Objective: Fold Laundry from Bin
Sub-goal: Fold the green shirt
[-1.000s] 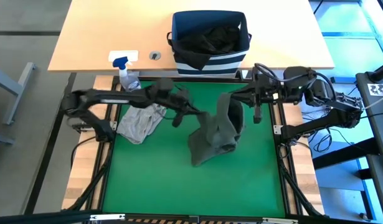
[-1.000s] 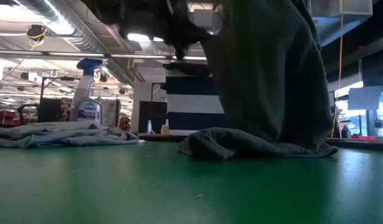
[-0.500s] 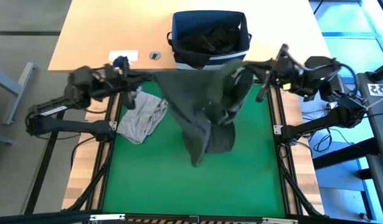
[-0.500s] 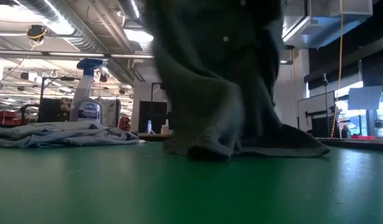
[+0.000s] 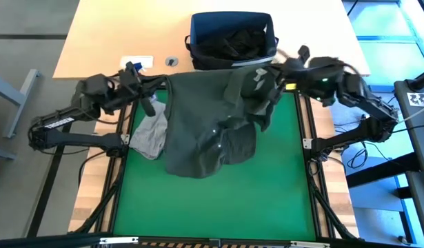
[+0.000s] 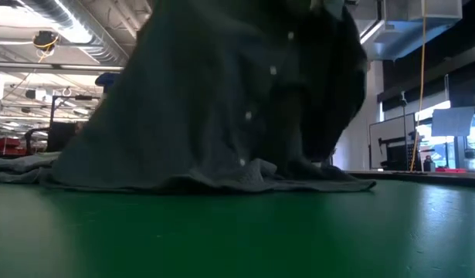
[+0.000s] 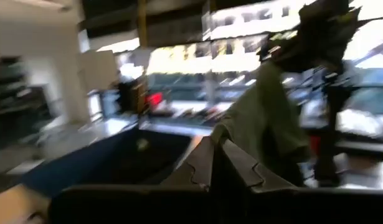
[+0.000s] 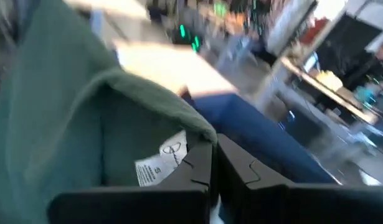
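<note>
My left gripper (image 5: 158, 88) and right gripper (image 5: 270, 77) each clench a top corner of the olive shirt (image 5: 208, 124), stretched side to side between them, hem trailing on the mat (image 5: 267, 200) before the bin (image 5: 232, 41).

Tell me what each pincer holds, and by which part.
Both hold the olive garment by its top edge: left pincer at one corner, right pincer at the other, near the label.
</note>
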Action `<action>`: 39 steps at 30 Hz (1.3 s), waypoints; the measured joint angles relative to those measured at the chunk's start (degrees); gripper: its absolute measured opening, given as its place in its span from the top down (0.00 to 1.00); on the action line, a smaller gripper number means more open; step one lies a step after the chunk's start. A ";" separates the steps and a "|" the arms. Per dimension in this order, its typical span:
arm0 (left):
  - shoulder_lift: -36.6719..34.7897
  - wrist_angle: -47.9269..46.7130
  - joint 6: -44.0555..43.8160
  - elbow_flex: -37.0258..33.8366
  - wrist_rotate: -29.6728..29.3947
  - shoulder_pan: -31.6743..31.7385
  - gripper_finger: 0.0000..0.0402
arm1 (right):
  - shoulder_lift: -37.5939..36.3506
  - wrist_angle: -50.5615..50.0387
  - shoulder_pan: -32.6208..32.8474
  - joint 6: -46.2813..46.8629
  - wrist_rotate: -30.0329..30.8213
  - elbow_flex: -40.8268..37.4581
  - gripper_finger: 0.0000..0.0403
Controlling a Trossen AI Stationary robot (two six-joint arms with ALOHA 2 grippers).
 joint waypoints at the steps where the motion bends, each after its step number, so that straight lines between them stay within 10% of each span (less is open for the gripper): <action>1: 0.09 -1.33 0.00 0.00 -2.19 0.00 0.98 | 0.17 -2.05 -0.18 0.25 1.22 -0.03 0.98; 9: 0.16 -7.25 -1.57 -0.02 -4.14 0.00 0.98 | 0.02 -6.29 -0.28 1.45 5.28 -0.04 0.98; 16: -0.17 -2.92 -9.27 -0.02 15.78 -2.87 0.98 | -1.00 -9.12 5.44 5.91 -9.83 1.00 0.98; 25: -0.70 19.17 -15.57 -0.02 25.55 -13.27 0.98 | -0.32 -8.12 18.51 16.63 -30.88 16.42 0.98; 32: -0.61 26.45 -7.69 -0.04 17.61 -15.41 0.98 | 2.40 -7.21 21.08 13.71 -28.71 24.64 0.98; 39: -1.17 17.12 2.02 -0.04 -0.88 -12.94 0.98 | 3.78 -15.75 7.71 10.03 -15.58 23.25 0.98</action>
